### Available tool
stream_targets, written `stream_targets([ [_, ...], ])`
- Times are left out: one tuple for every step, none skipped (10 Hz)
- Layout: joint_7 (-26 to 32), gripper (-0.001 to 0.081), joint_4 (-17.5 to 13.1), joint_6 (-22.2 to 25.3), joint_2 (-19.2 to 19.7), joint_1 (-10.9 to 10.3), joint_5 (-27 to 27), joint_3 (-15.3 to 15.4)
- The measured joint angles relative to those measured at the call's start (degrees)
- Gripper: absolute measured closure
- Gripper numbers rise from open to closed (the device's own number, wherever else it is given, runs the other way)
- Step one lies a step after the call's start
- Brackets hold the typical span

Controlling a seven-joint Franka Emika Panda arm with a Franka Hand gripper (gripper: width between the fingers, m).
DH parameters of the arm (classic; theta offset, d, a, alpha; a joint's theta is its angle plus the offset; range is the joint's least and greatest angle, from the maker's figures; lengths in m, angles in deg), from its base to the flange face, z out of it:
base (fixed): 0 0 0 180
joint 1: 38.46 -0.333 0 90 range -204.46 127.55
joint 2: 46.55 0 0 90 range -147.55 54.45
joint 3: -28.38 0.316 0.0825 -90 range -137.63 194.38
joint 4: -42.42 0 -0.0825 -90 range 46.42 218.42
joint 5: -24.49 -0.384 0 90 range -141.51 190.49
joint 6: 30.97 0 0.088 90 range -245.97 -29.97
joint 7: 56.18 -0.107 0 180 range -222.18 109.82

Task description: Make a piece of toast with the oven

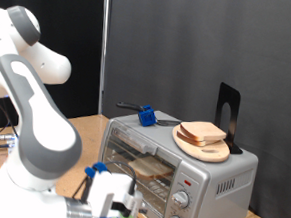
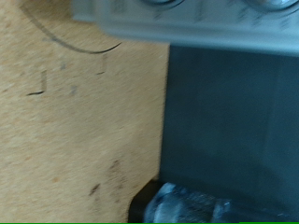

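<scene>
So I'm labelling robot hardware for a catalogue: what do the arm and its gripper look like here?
The arm has a glossy white, rounded shell with grey bands at its joints. The gripper, at the exterior view's bottom, is a white block with bright blue parts around it. Its fingers can't be made out clearly. No markings are legible.

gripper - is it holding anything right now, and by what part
Cannot be told. The gripper sits low in front of the oven; its fingertips are out of frame and nothing shows between them.

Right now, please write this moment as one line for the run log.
gripper: low in front of oven, holds nothing visible | piece of toast: on rack inside | more bread slices: on round wooden board atop oven
</scene>
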Motion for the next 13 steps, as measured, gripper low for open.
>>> stream_targets([
  [-0.38,-0.0002,-0.16,-2.32,0.46,-0.94,-0.03,-0.17],
  [-0.33,-0.0002,-0.24,-1.59,0.46,-0.75,-0.03,-0.18],
  [-0.33,-0.0002,-0.24,-0.03,0.47,-0.59,0.11,-0.35],
  [-0.02,-0.0002,-0.24,1.51,0.51,-0.43,0.13,-0.58],
  [0.60,-0.0002,-0.14,1.71,0.65,-0.34,0.12,-0.62],
  [1.01,-0.0002,0.14,1.16,0.78,-0.46,-0.10,-0.58],
  [1.54,-0.0002,0.57,-0.14,0.94,-0.74,-0.60,-0.28],
  [1.85,-0.0002,0.85,-1.11,1.19,-1.25,-0.93,0.18],
  [1.92,-0.0002,1.02,-1.53,1.35,-1.80,-1.09,0.64],
  [1.94,-0.0002,1.17,-1.60,1.41,-2.21,-1.14,1.07],
  [1.94,-0.0002,1.38,-1.61,1.41,-2.51,-1.14,1.33],
  [2.00,-0.0002,1.72,-1.88,1.41,-2.78,-1.14,1.38],
  [2.29,-0.0002,2.28,-2.56,1.41,-3.00,-1.14,1.38],
])
